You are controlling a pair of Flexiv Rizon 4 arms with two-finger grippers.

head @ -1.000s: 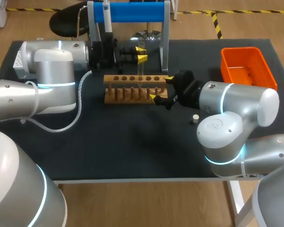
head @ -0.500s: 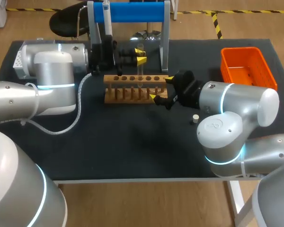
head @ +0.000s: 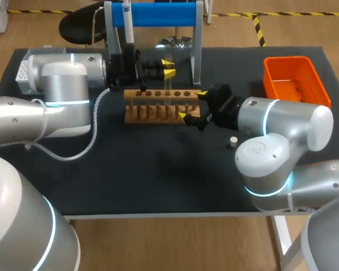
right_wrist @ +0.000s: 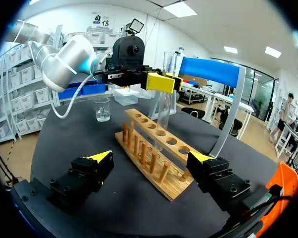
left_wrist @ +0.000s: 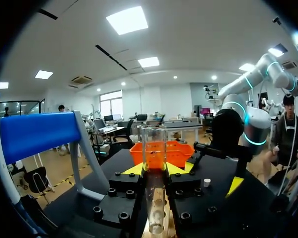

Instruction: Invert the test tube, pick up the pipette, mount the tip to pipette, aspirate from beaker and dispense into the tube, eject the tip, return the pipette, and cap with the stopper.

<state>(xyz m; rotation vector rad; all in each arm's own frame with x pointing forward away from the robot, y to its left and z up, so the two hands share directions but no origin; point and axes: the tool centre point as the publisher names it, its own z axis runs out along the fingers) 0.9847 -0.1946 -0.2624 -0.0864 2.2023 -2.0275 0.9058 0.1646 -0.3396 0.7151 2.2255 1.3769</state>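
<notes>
Test tube [right_wrist: 163, 119] clamped in left gripper [head: 169, 65] at rack [head: 158, 113] — right gripper [head: 192, 105] splayed alongside.

Left gripper [head: 168, 65] clamped, right gripper [head: 192, 106] spread wide

The counter [head: 158, 175] in front of me is a flat black top. A wooden rack [head: 161, 106] with a row of holes and pegs lies lengthwise near its middle. Behind the rack, at the far edge, stands a grey stand [head: 198, 45] with a blue crossbar. An orange basket [head: 294, 79] sits at my far right corner, well apart from the rack. A small white stopper [head: 233, 141] rests on the bare top between them, nearer me. A white box [head: 21, 72] with holes sits far left. A clear beaker [right_wrist: 103, 109] stands beyond the rack's left end.
</notes>
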